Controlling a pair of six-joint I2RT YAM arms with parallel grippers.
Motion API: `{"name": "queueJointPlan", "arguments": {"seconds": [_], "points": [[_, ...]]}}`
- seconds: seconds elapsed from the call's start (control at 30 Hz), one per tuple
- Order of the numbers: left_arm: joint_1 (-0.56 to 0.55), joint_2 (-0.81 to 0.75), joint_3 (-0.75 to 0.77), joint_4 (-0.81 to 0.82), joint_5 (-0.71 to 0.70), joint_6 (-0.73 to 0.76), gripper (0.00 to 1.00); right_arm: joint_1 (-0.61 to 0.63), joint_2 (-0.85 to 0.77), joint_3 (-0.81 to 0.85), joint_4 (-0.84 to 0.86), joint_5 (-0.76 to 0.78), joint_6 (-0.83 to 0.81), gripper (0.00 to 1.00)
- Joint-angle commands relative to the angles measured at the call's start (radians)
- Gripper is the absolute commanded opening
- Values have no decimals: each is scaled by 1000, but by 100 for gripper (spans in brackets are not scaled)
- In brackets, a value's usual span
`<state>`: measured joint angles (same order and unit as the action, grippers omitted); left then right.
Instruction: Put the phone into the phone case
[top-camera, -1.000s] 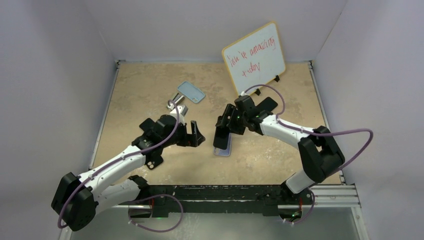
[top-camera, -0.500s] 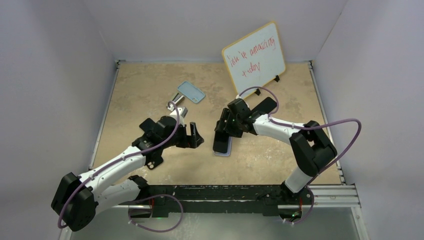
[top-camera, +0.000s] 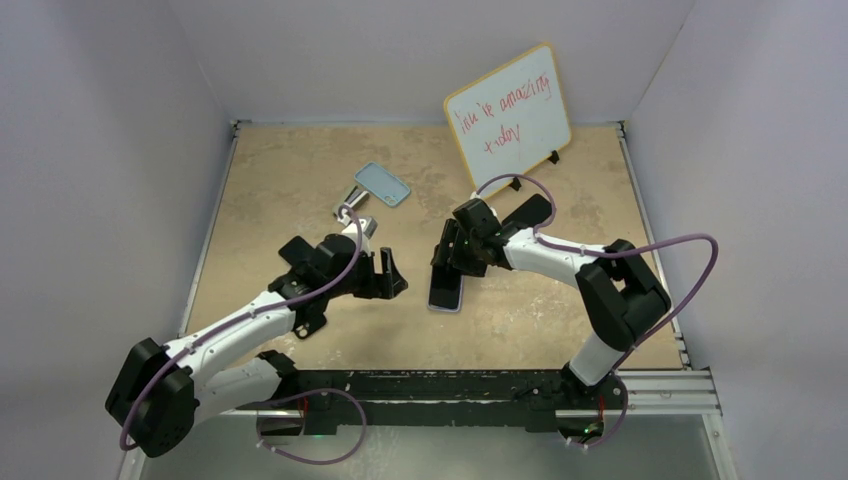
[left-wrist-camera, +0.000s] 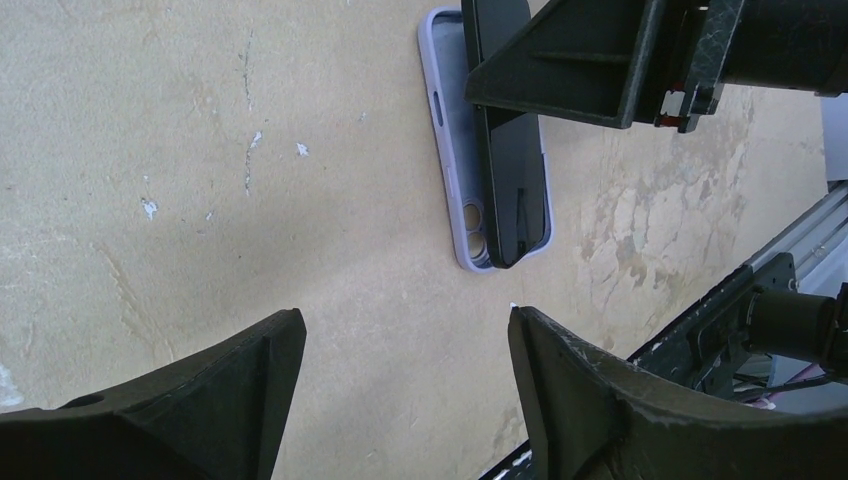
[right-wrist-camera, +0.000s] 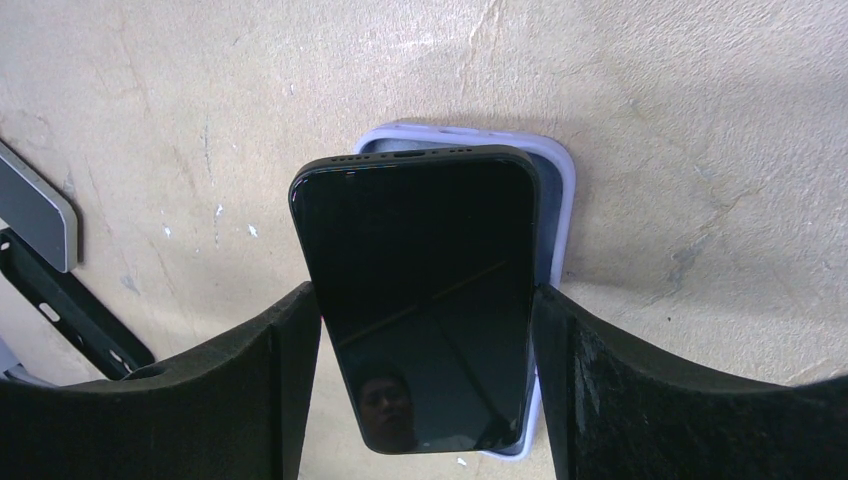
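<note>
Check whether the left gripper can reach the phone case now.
Probably yes: only bare table lies between the left gripper and the phone case; the right gripper holds the phone tilted in it, leaving one edge exposed.

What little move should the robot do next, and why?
Probably ease the right tool down a little, pressing the glossy black phone flat into the pale lilac phone case. The tool grips the phone by its long edges, and it sits tilted over the case, not yet flat inside. The left tool is open.
</note>
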<state>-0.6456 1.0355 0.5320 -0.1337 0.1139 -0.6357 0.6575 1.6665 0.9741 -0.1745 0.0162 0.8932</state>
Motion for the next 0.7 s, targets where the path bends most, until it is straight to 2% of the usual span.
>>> {"name": "queueJointPlan", "arguments": {"seconds": [0.0,0.33,0.53,0.67], "points": [[4,22,13,45,25,-18,77,7,3,20,12,13,-14,49],[3,24,22,53,47,-41,76,8,-51,18,-24,-2,-5,74],[3,45,29,64,45,-40,76,7,-84,6,-19,-40,-21,85],[4,81,50,66,29,-31,76,7,-105,-15,-17,-91,-33,86]]}}
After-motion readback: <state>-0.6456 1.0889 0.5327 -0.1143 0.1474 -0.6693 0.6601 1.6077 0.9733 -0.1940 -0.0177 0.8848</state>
